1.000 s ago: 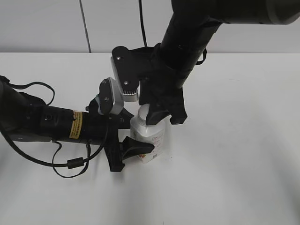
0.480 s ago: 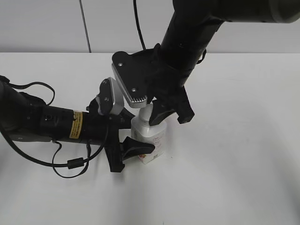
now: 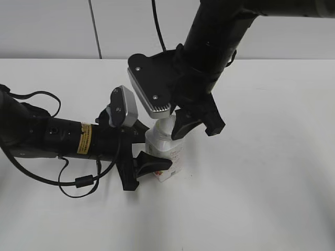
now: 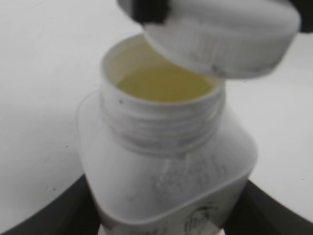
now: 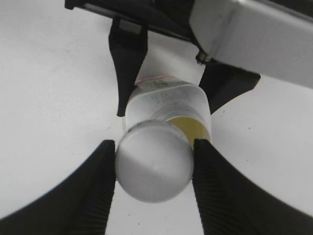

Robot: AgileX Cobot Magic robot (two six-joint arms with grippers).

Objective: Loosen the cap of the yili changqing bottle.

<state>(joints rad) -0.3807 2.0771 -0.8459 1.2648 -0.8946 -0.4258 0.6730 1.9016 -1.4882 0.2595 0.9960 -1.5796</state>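
The small white yili changqing bottle (image 3: 166,152) stands on the white table, its body clamped between my left gripper's (image 3: 148,156) black jaws; it also shows in the left wrist view (image 4: 166,181) and in the right wrist view (image 5: 168,103). Its threaded neck is open, with pale yellow contents (image 4: 164,83) showing. My right gripper (image 5: 154,169) is shut on the round white cap (image 5: 153,166), which is off the neck, just above it and to one side. The cap also shows in the left wrist view (image 4: 230,34), tilted. In the exterior view the right gripper (image 3: 191,123) partly hides the cap.
The white table (image 3: 261,183) stretches all round the bottle, with a white wall behind. The left arm (image 3: 57,138) and its cables lie low across the table's left side. The right arm (image 3: 214,36) comes down from the upper right.
My right gripper has risen and shifted right with the cap, clearing the neck. The bottle and left gripper have stayed put.
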